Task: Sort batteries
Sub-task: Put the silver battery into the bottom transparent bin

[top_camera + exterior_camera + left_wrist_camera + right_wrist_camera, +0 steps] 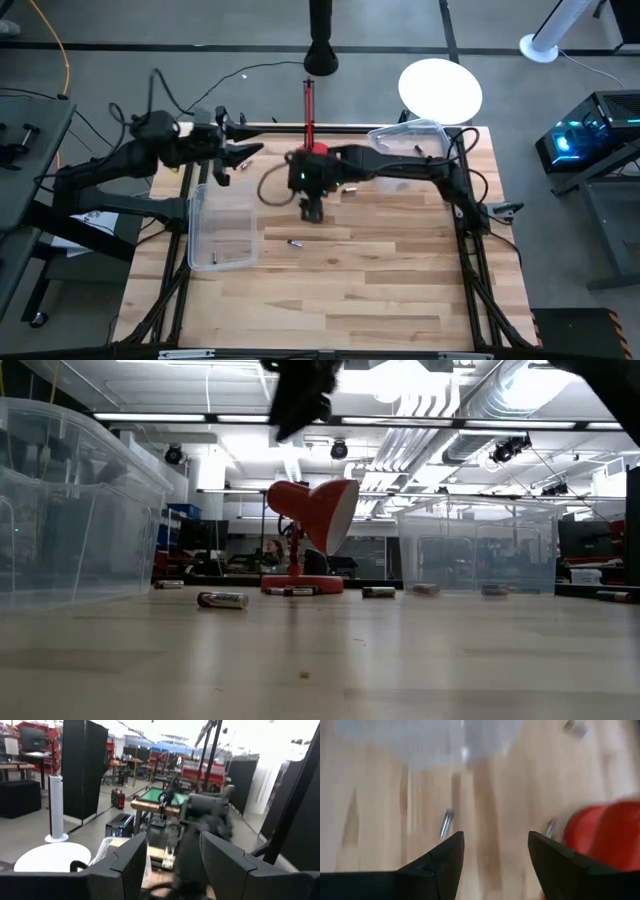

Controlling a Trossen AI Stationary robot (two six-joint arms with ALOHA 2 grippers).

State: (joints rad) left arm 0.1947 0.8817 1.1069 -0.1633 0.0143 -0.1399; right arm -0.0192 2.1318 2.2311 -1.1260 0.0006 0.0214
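Risking a miss: right gripper [311, 211] hanging released, empty, above desk [380, 290]; nearest battery [296, 242] lying loose just beside, liable to roll if nudged. Left gripper [222, 160] waiting released near clear bin [222, 228].

I look straight down on the table [330, 290] overhead; low camera sits level at tabletop; both share the red lamp [312, 520]. Wrist cameras look past their fingers.

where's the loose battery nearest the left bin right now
In the high view, the battery lies on bare table just beyond the back edge of the left bin, by the left gripper's fingertips.
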